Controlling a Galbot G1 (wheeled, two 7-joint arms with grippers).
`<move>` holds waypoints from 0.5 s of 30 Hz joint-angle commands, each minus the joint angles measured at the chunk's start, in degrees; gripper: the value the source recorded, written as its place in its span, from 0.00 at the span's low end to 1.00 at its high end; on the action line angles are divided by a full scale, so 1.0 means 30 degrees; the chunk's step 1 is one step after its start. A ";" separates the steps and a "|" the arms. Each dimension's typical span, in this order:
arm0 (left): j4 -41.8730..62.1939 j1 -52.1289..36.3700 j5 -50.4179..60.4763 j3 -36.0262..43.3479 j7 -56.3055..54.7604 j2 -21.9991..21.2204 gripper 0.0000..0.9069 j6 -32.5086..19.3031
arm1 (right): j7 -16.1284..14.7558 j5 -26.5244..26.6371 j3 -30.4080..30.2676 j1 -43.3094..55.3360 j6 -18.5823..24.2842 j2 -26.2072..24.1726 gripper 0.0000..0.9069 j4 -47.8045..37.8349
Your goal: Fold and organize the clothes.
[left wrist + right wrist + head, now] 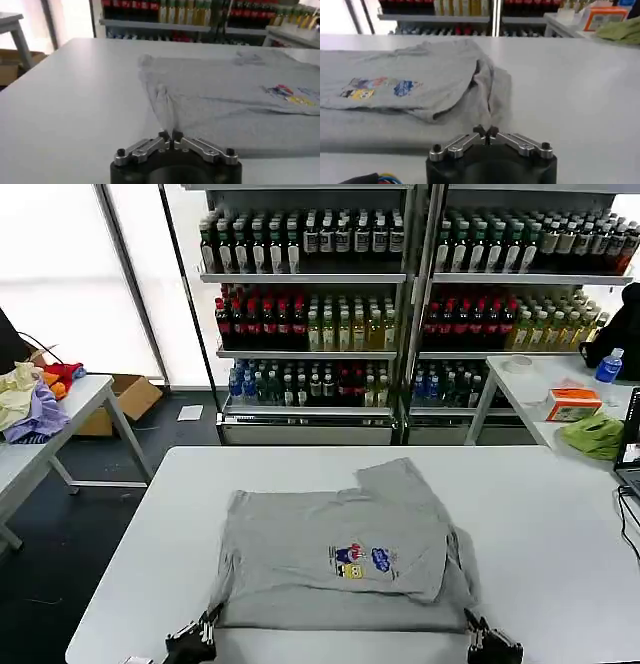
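Pincers [170,136] [486,131] pinching grey shirt [340,544] corners

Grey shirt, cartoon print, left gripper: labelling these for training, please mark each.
grey shirt [300,534], head view, plain body fabric.
cartoon print [360,561], head view, print's middle.
left gripper [170,136], left wrist view, between its closed fingertips.

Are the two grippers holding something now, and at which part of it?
Yes. The left gripper and right gripper are each shut on the grey shirt, pinching its near edge at the two near corners, one on each side.
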 commanded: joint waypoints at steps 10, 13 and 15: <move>-0.3082 0.2057 -0.0794 -0.2812 -0.0433 0.0200 1.00 0.3067 | 0.0051 0.1802 0.2047 -0.0397 0.0475 -0.0410 1.00 0.1423; -0.2787 0.1141 -0.0938 -0.3629 -0.0455 0.0507 1.00 0.3074 | -0.0128 0.3303 0.3642 0.1271 0.0489 -0.1234 1.00 0.1095; -0.2065 -0.0260 -0.1274 -0.4074 -0.0392 0.0880 1.00 0.3064 | -0.0239 0.4376 0.4576 0.2823 0.0526 -0.2021 1.00 0.0530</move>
